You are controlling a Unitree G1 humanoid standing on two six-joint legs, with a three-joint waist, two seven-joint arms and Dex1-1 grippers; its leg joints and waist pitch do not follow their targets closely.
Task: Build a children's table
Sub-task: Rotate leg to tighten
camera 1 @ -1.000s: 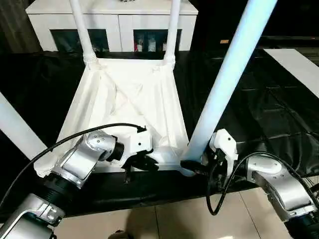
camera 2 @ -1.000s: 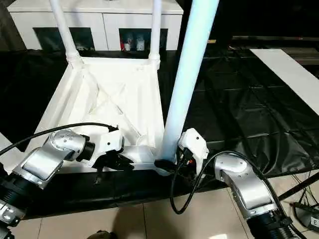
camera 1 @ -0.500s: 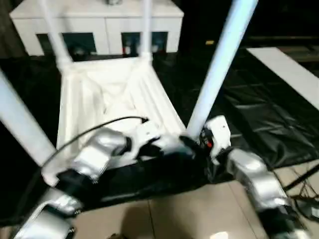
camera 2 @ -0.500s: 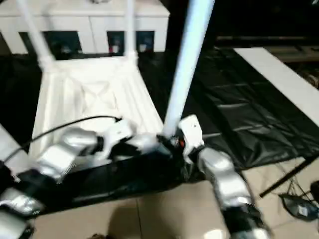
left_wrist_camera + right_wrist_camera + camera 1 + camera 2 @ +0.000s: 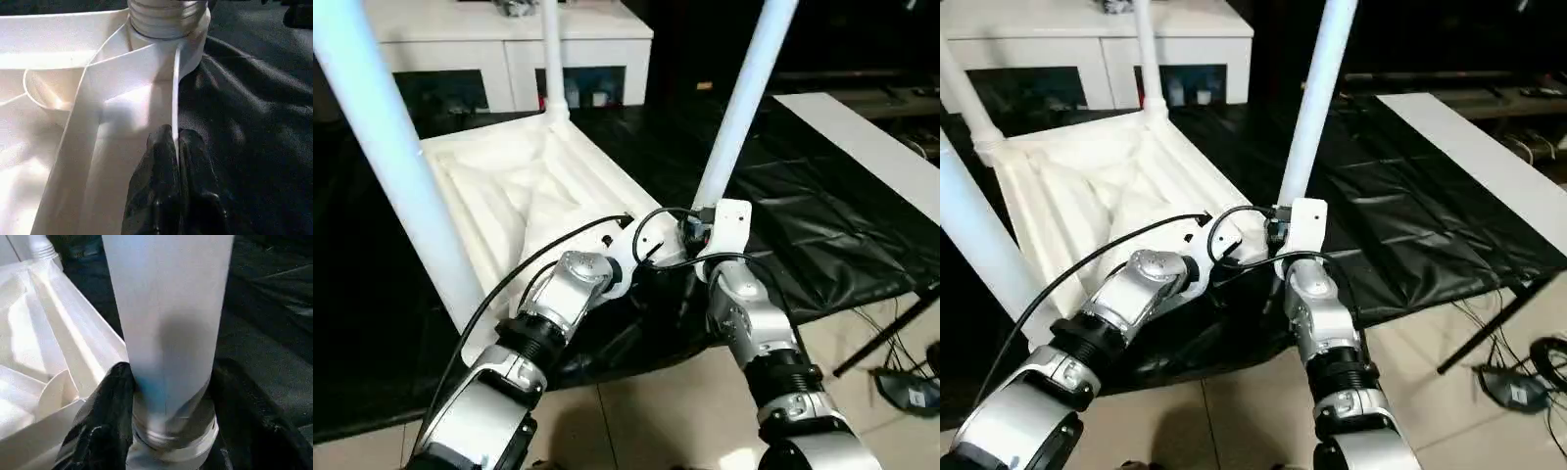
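Pinching tabletop (image 5: pixel 122 122) rim, left hand (image 5: pixel 175 147); right hand (image 5: pixel 161 416) around leg (image 5: pixel 168 323).

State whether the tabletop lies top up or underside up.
Underside up. The tabletop shows its ribs and raised rim, and the legs stand upward from its corner sockets.

White cabinet (image 5: pixel 509 49) behind; black sheet (image 5: pixel 822 225) over a table on pale tiled floor (image 5: pixel 656 411).

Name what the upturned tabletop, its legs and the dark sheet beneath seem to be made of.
Tabletop: probably moulded white plastic, judging by its thin ribs and soft sheen.
Legs: likely smooth white plastic tube with an even gloss; metal cannot be ruled out.
Sheet: seemingly thin black plastic film, creased and glossy.
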